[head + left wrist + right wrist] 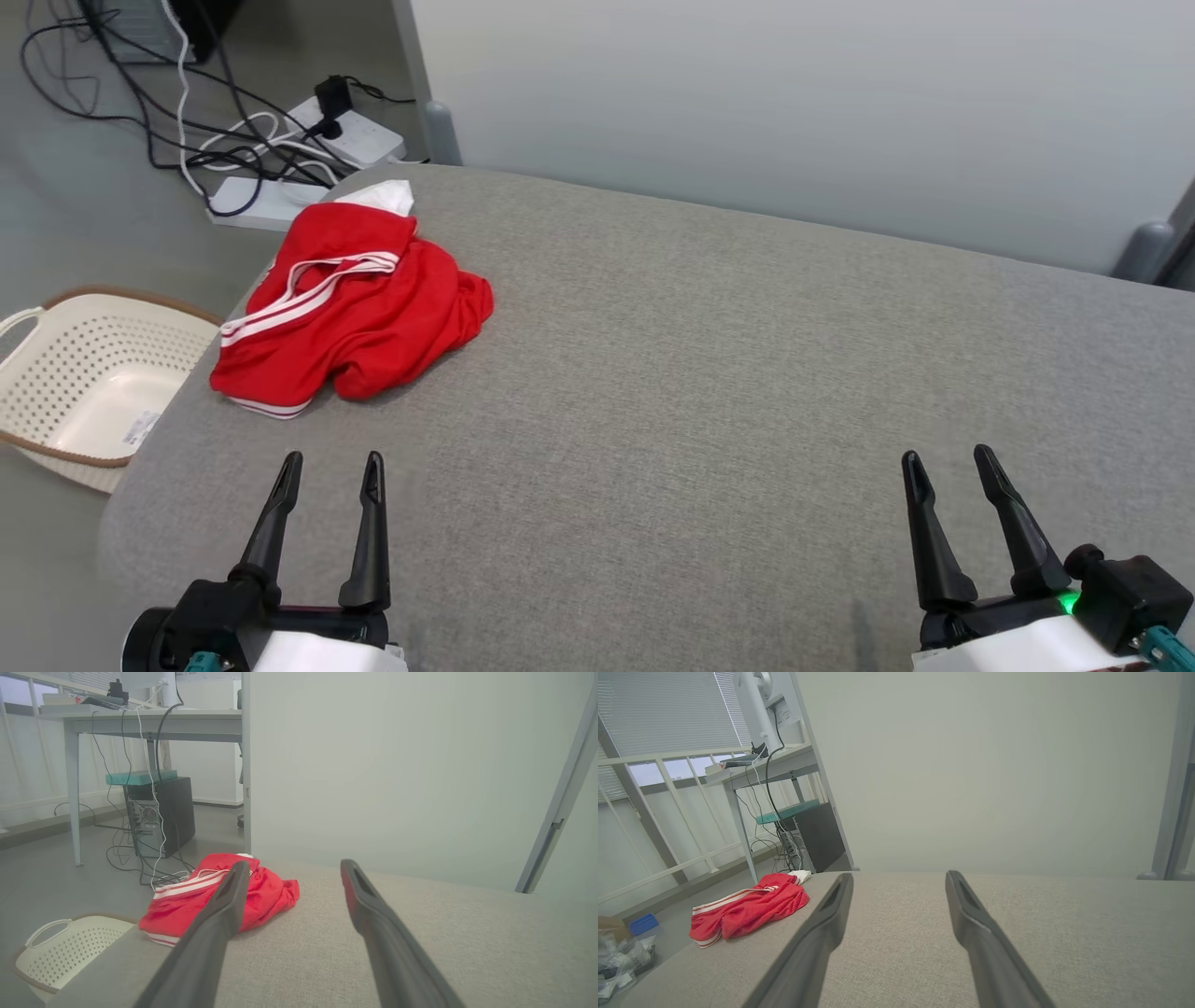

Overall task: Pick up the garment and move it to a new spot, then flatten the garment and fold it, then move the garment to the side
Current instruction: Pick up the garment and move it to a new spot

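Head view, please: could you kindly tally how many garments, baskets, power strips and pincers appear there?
Red garment: 1
Cream basket: 1
White power strips: 2
Pincers, both open, left pincer and right pincer: 2
Total: 6

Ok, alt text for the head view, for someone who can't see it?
A crumpled red garment with white stripes lies at the far left corner of a grey padded surface. The left gripper and right gripper sit open at the near edge, apart from it. A cream basket stands on the floor to the left.
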`<state>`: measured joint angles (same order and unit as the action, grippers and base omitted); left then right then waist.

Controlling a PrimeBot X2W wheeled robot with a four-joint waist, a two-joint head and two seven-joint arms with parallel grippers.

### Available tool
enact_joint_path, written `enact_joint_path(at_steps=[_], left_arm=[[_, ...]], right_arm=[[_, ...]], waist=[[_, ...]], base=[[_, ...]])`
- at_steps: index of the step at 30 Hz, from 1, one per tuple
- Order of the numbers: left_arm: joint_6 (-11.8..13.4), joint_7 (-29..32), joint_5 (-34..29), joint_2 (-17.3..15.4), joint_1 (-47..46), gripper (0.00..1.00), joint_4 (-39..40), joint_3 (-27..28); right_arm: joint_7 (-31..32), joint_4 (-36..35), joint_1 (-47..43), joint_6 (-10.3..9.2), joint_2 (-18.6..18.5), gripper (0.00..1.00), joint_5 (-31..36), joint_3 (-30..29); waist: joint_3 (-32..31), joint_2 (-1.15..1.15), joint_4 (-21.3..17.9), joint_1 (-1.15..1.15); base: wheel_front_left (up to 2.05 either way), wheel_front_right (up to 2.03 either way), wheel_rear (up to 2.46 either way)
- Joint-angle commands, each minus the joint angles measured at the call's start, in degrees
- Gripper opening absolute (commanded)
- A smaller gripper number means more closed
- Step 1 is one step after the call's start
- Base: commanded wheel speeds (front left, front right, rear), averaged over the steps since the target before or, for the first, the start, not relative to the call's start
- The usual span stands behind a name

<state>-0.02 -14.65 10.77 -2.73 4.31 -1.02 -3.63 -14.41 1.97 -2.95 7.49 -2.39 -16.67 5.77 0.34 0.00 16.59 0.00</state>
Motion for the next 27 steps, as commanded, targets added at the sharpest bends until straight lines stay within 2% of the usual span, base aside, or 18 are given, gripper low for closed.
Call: enact_joint_path(at_steps=[1,8,19,27], left_arm=[[0.3,-0.3,0.7,-0.1,-2.5,1.0,1.7,1.8],[0.4,-0.3,1.0,-0.1,-2.5,1.0,1.8,1.9],[0.5,-0.3,0.9,-0.1,-2.5,1.0,1.4,2.4],[1.0,-0.3,1.7,-0.1,-2.4,1.0,1.2,2.8]], right_arm=[[-0.6,-1.9,2.0,0.0,-0.5,1.0,0.5,1.3],[-0.6,-2.0,2.0,0.0,-0.5,1.0,0.6,1.8],[-0.6,-2.0,1.9,0.0,-0.5,1.0,0.3,2.7],[-0.6,-1.3,2.2,0.0,-0.5,1.0,-1.3,3.6]], waist=[[0.1,0.0,2.5,0.0],[-0.2,0.0,7.1,0.0],[-0.7,0.0,12.1,0.0],[-0.6,0.0,12.6,0.0]], base=[[0.0,0.0,0.0],[0.0,0.0,0.0],[0.0,0.0,0.0],[0.0,0.0,0.0]])
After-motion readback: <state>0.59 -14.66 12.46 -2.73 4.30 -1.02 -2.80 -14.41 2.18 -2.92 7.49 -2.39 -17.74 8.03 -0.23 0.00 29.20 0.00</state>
